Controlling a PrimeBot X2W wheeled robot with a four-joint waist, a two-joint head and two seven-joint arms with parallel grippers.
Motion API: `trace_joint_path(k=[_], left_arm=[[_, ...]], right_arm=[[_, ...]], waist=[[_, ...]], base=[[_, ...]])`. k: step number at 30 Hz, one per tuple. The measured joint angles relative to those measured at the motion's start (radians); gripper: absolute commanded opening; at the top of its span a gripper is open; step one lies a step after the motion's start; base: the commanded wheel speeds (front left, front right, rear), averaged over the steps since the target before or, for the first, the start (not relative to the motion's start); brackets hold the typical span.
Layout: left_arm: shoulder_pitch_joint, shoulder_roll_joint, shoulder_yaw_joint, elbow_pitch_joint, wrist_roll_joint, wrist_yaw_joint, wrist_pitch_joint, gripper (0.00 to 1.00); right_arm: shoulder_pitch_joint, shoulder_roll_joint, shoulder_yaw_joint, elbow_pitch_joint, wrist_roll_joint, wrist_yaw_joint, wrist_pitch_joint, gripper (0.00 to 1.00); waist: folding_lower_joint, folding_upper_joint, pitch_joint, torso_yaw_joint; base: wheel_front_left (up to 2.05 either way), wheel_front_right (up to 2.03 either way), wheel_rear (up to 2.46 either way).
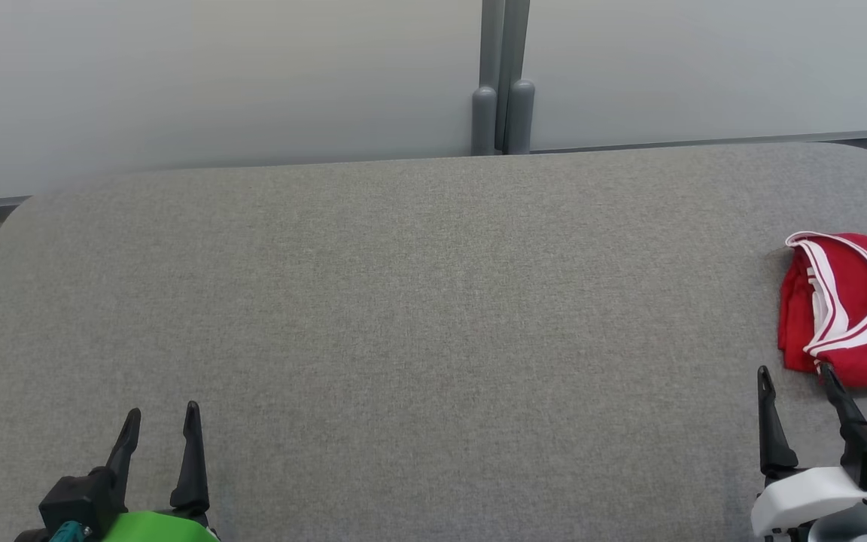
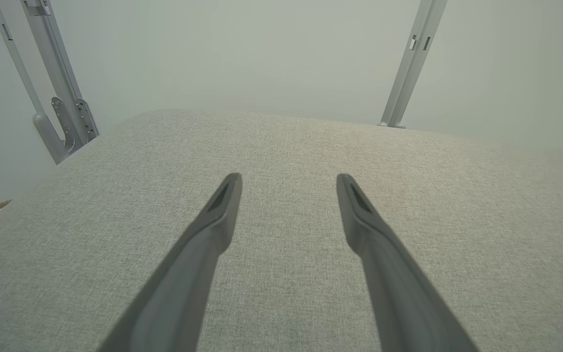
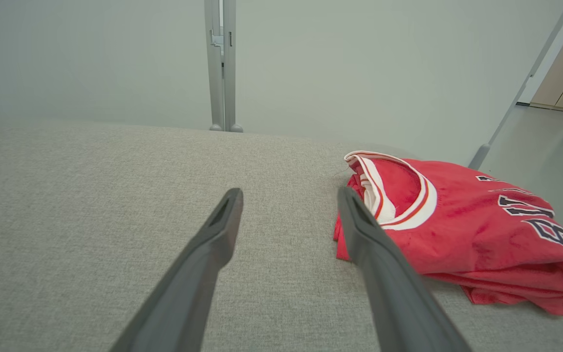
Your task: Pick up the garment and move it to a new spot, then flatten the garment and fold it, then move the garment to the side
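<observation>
1. Your left gripper (image 1: 163,409) sits at the lower left of the head view, over the grey padded table (image 1: 433,301). Its two dark fingers are spread apart, and only bare cloth shows between them, so it is released and carries nothing.
2. Your right gripper (image 1: 794,369) sits at the lower right. Its fingers are also parted and it grasps nothing.
3. The garment (image 1: 851,324) lies on the table's right end, on the robot's right, and the head view's edge cuts part of it off. It is a red jersey with white trim round the neck and dark lettering across the front. It is gathered into a compact, layered bundle rather than spread flat, with the neck opening turned toward the middle of the table.
4. The tip of the right gripper's outer finger is at the garment's near corner. In the right wrist view that finger crosses in front of the garment's edge, and you cannot tell whether it touches the cloth. The inner finger is over bare table just beside the garment.
5. The left gripper is well apart from the garment, near the opposite end of the table.
6. Behind the table stand pale wall panels (image 1: 215,83) joined by a grey post (image 1: 503,113).
</observation>
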Motion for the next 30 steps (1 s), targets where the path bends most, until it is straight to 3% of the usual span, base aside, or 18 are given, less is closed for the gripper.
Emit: trace_joint_path(k=[30], left_arm=[[0.000,-0.008,0.000,-0.002,0.000,-0.001,0.000,1.00]], right_arm=[[-0.010,0.000,-0.007,0.003,-0.018,0.000,0.000,1.00]], waist=[[0.0000,0.0000,0.001,0.005]], base=[[0.00,0.00,0.00]])
